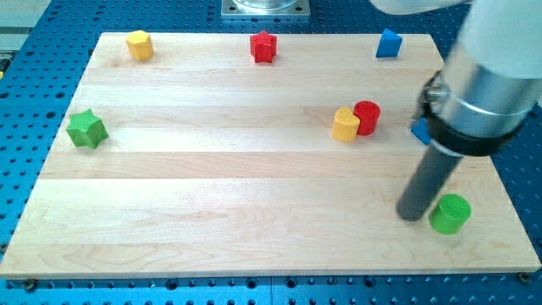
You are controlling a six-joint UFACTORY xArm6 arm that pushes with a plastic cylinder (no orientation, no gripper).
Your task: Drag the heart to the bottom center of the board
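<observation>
Yellow heart [345, 124] up-left of my tip [412, 214]

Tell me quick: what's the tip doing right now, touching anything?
My tip: no gripper, holding nothing; down on the board, just left of the green cylinder, close beside it; contact cannot be told. It is well off the yellow heart.

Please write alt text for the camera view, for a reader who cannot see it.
My tip rests on a wooden board at the view's lower right, just left of a green cylinder. A yellow heart touches a red cylinder further up.
</observation>
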